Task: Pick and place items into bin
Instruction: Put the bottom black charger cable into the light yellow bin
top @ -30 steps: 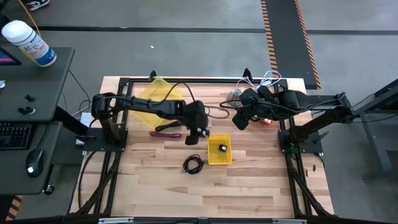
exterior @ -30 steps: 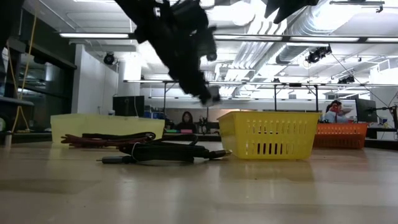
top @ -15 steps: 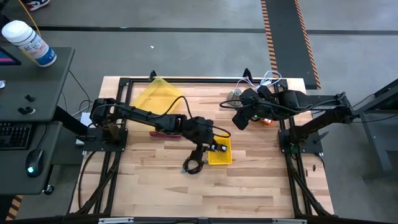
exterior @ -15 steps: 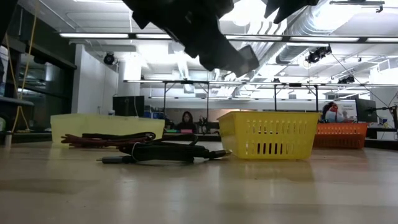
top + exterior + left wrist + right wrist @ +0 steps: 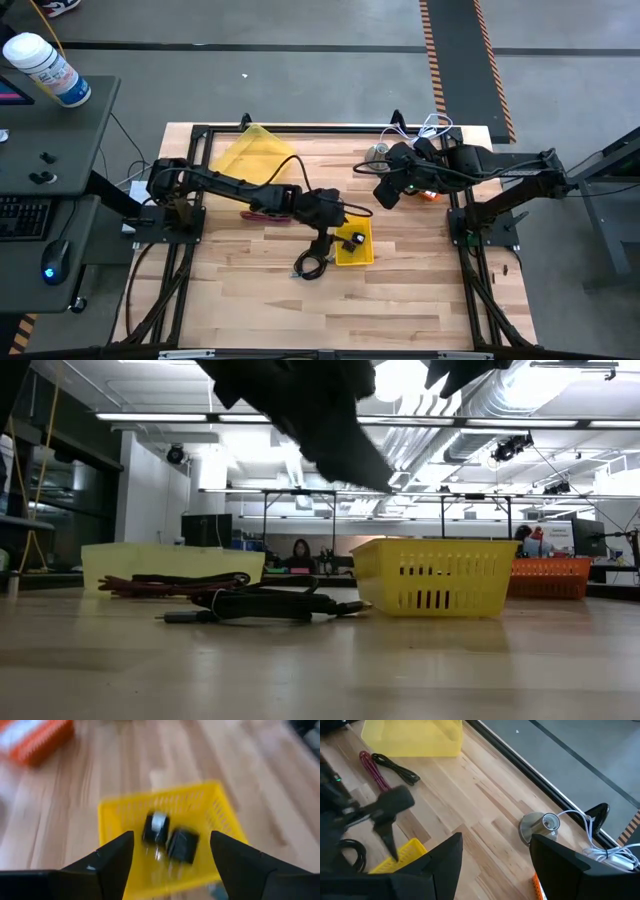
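A small yellow bin (image 5: 353, 243) stands right of the table's middle, and two tiny black blocks (image 5: 156, 827) (image 5: 182, 844) lie in it. My left gripper (image 5: 171, 835) (image 5: 334, 237) hangs open just above the bin's left rim. The coiled black cable (image 5: 310, 265) lies on the table just left of the bin and nearer to me. The dark red cable (image 5: 265, 214) lies farther left, under my left arm. My right gripper (image 5: 495, 840) (image 5: 385, 195) waits open in the air near the far right. I cannot make out the white packets.
A larger pale yellow bin (image 5: 250, 150) sits at the far left. The grey metal cone (image 5: 540, 826) and white cords (image 5: 430, 128) lie at the far right. An orange basket (image 5: 545, 578) stands by the right arm. The near half of the table (image 5: 330, 310) is bare wood.
My left gripper has swung from beside the dark red cable toward the near right and come over the small yellow bin. One block lay in the bin before; two lie there now. My right arm has kept still.
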Available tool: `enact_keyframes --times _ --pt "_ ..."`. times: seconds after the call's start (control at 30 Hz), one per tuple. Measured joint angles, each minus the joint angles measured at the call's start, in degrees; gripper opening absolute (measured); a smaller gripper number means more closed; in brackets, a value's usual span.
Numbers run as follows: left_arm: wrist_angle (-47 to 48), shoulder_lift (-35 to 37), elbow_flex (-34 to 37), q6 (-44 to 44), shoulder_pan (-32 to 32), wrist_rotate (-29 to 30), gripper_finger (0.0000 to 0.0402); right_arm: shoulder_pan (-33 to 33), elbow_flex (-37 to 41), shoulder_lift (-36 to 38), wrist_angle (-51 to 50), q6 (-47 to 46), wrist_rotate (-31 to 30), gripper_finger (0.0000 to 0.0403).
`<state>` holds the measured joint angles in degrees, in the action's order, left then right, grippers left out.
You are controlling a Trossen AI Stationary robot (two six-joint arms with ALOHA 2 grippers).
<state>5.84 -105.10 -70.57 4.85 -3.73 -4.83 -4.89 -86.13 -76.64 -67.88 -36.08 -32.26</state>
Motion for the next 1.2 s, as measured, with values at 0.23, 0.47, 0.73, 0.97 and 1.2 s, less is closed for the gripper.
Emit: enact_keyframes --times 0.23,0.47,0.73,0.97,1.2 --pt "11.27 1.55 0.02 -4.58 -0.15 3.83 0.0201 0.02 0.0 0.0 -0.44 0.09 0.87 0.022" --pt "18.56 1.55 0.02 -9.81 -0.15 4.13 0.0137 0.01 0.0 0.0 -0.46 0.5 1.06 0.022" --pt "20.43 5.98 3.71 -16.15 -0.02 4.45 0.0054 0.02 0.0 0.0 -0.5 0.1 1.13 0.022" --pt "15.2 11.89 14.73 -20.55 2.29 -0.53 0.0012 0.01 0.0 0.0 -0.19 0.09 1.06 0.022" --pt "6.39 10.89 17.07 -20.99 7.28 0.41 0.0064 0.02 0.0 0.0 1.42 0.33 1.04 0.022"
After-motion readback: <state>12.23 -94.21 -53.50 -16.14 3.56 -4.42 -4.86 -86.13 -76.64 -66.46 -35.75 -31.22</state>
